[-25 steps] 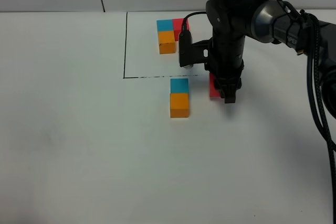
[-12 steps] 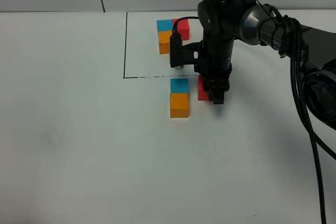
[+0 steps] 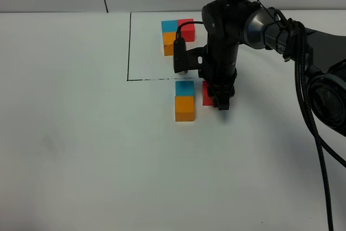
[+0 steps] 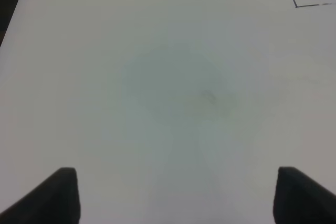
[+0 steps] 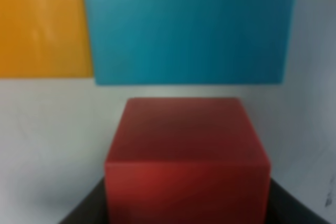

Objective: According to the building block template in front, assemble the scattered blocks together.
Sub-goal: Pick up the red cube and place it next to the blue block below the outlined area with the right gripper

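right gripper [image 3: 223,104] jaws clenched behind red cube [image 5: 186,156] | teal cube [image 3: 185,88] just left, small gap, touching orange cube [image 3: 184,107] | left gripper [image 4: 176,195] jaws released over bare table [image 4: 168,77]

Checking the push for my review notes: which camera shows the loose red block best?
The right wrist view: the red block fills the lower middle of the frame, a strip of table separating it from the blue block. The exterior high view shows only a sliver beside the right gripper. The left wrist view shows none.

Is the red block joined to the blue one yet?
No. The red block sits apart from the blue block; white table shows between them.
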Controlling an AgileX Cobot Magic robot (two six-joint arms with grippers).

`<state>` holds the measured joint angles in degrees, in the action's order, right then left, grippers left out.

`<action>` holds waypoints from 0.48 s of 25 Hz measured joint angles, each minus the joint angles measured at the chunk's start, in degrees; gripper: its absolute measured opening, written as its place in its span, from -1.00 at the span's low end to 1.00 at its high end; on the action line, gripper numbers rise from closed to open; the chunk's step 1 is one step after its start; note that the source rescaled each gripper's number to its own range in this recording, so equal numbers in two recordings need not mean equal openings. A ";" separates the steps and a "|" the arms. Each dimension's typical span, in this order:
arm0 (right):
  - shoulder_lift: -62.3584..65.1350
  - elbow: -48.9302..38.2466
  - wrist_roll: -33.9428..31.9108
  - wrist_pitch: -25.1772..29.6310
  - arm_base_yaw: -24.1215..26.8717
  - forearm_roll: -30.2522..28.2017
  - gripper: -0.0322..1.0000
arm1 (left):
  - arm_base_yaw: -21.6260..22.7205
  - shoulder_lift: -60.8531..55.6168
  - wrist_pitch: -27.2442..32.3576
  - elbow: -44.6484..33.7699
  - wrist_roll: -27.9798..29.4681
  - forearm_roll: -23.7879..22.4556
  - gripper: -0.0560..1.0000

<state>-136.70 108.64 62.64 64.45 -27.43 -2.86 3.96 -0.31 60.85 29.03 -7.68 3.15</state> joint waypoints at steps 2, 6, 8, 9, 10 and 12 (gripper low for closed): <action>-0.07 0.05 0.11 -0.29 -0.19 0.07 -0.92 | 0.00 0.00 0.00 0.00 0.00 0.00 0.53; -0.17 0.16 0.11 -0.74 -0.38 0.19 -0.93 | 0.00 0.00 0.00 0.00 0.00 0.00 0.53; -0.25 0.22 0.17 -0.89 -0.38 0.48 -0.93 | 0.00 0.00 0.00 0.00 0.00 0.00 0.53; -0.31 0.22 0.17 -1.02 -0.38 0.77 -0.93 | 0.00 0.00 0.00 0.00 0.00 0.00 0.53; -0.36 0.22 0.17 -1.08 -0.38 0.91 -0.93 | 0.00 0.00 0.00 0.00 0.00 0.00 0.53; -0.42 0.31 0.17 -1.27 -0.38 1.28 -0.93 | 0.00 0.00 0.00 0.00 0.00 0.00 0.53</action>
<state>-137.12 108.96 62.82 63.17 -27.81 -1.59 3.96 -0.31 60.85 29.03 -7.68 3.15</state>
